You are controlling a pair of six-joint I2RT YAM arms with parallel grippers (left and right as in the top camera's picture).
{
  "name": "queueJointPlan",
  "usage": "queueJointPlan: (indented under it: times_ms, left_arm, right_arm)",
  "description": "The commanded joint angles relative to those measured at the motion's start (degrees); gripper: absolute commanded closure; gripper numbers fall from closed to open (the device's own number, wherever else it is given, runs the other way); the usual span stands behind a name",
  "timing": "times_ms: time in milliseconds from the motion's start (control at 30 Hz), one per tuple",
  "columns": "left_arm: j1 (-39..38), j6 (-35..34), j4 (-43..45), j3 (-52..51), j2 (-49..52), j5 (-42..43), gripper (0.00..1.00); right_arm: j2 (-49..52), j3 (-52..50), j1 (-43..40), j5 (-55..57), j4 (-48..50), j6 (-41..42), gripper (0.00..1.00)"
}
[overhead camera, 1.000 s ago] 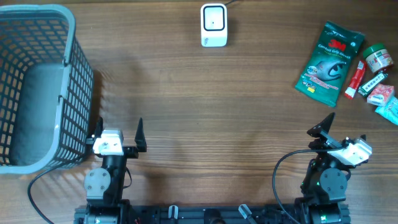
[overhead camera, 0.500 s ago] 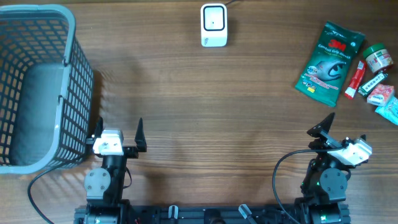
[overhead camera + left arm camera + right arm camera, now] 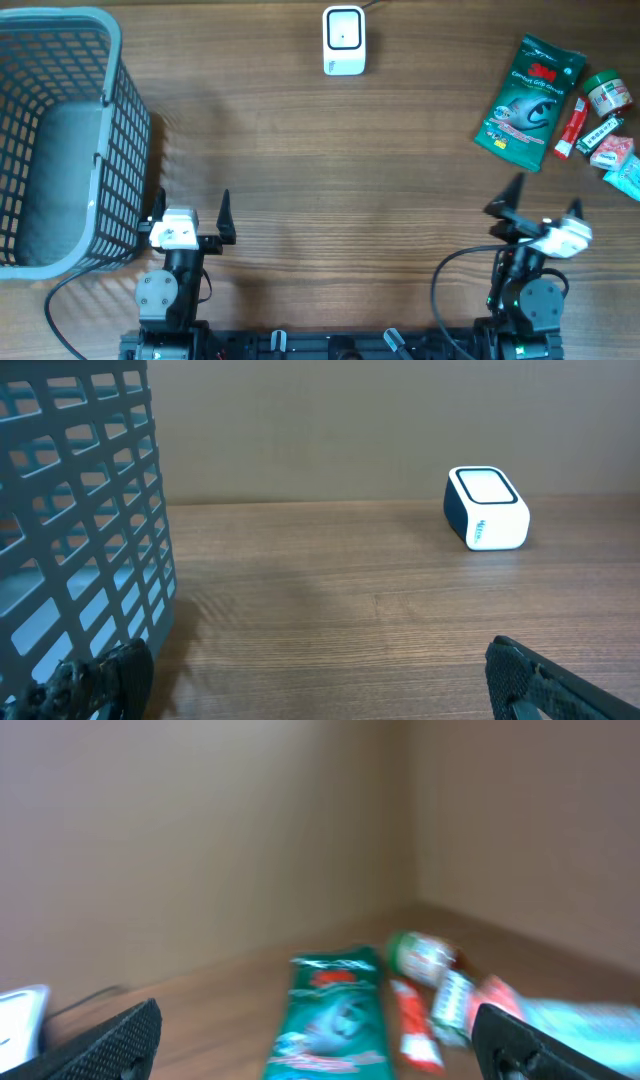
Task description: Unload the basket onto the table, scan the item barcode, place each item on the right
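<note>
green pouch [image 3: 530,90] lies flat at the far right of the tabletop [image 3: 320,150], just beside a red tube [image 3: 572,125] and other small packs. white scanner [image 3: 343,40] sits at the far edge, centre. left gripper [image 3: 191,198] — near the grey basket [image 3: 112,60] — and right gripper [image 3: 546,195] both stand wide open, holding nothing.

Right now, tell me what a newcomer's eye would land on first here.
The big grey basket fills the left side of the overhead view. A white scanner sits alone at the far edge, centre, and a green pouch lies far right with a red tube beside it.
</note>
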Motion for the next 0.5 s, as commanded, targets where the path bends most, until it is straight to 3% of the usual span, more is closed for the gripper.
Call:
queueJointPlan:
  times_ms: [0,200,333,467]
  left_arm:
    - [0.48,-0.33,-0.13,-0.26,-0.24,0.87,0.01]
    - [0.48,-0.33,-0.11,-0.26,-0.24,0.87,0.00]
    - [0.48,-0.33,-0.11,-0.26,-0.24,0.87,0.00]
    - [0.48,-0.33,-0.11,-0.26,-0.24,0.87,0.00]
  right_arm:
    - [-0.68,-0.04,0.28,-31.87,0.76,-18.71,0.00]
    - [-0.68,-0.04,0.26,-33.16,-7.93,-15.47,0.00]
    - [-0.61,-0.04,0.26,-25.77,-9.22,-15.54,0.00]
    - [-0.50,-0.04,0.26,-25.42,-8.76,-15.54,0.00]
